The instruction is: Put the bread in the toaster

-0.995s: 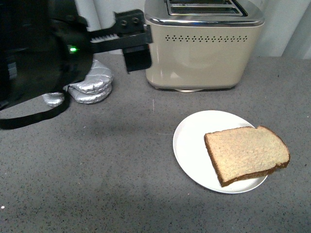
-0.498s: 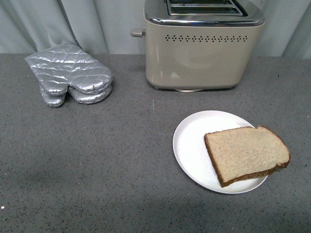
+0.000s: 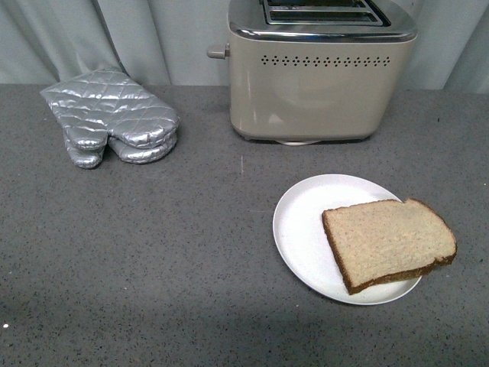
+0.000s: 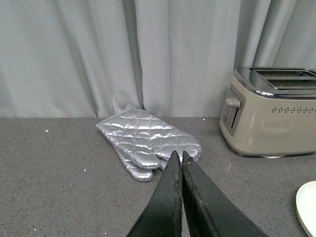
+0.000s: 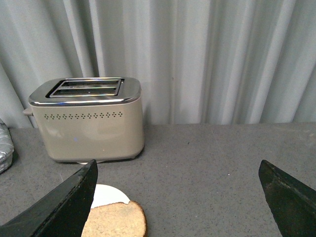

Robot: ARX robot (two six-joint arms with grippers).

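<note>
While the bread [image 3: 388, 243] lay on its plate [image 3: 298, 229] near the wide-spread right gripper [image 5: 177, 168], the left gripper [image 4: 178, 157] sat closed, empty, further left.

Light-brown bread [image 3: 386, 243] with a darker crust on a plain white plate [image 3: 298, 229], and there's the beige toaster [image 3: 321, 84], chrome top, a dotted row of vent holes. Quilted silver mitt [image 3: 111, 122] on the speckled grey counter [image 3: 153, 267].

Our left gripper [image 4: 178, 157] with its two black fingers [image 4: 165, 207] pressed flat together, tips touching, pointing straight out ahead of its wrist, our right gripper [image 5: 177, 168] with its two black fingers [image 5: 69, 202] spread wide apart, a big gap between them
</note>
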